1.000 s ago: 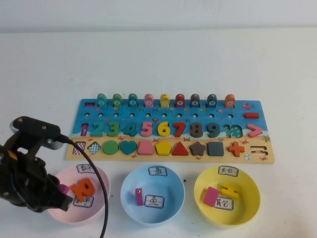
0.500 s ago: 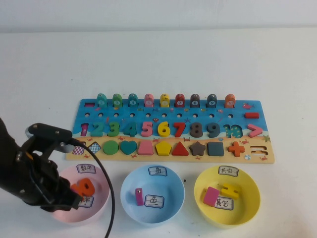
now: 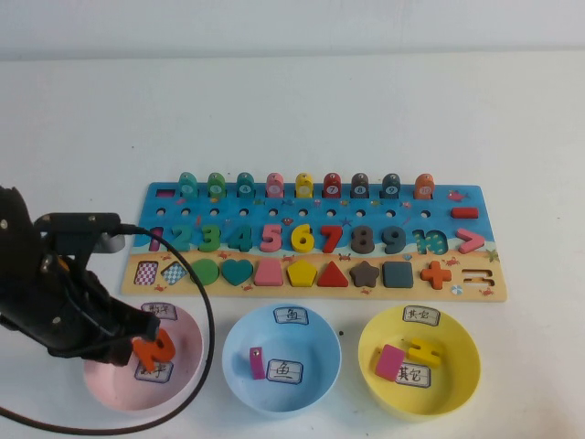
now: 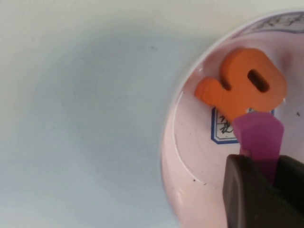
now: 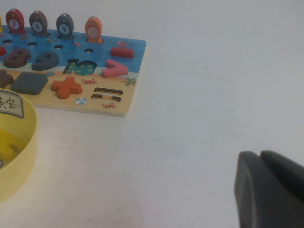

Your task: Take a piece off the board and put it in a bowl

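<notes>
High view: the left gripper [image 3: 128, 346] is positioned over the pink bowl [image 3: 187, 366].

Left wrist view: the magenta numeral "1" [image 4: 259, 142] is held between closed fingers, beside the orange "10" [image 4: 244, 85]; release should be made low, clear of it.

Right wrist view: the right gripper [image 5: 270, 190] is parked beside the puzzle board [image 5: 118, 102], fingers closed, empty.

A blue bowl [image 3: 281, 357] holds a pink block [image 3: 257, 363]. At its three o'clock, a yellow bowl [image 3: 419, 359] holds a pink block [image 3: 390, 362] and a yellow piece [image 3: 423, 350]. An orange numeral [image 3: 154, 347] lies at the blue bowl's nine o'clock.
</notes>
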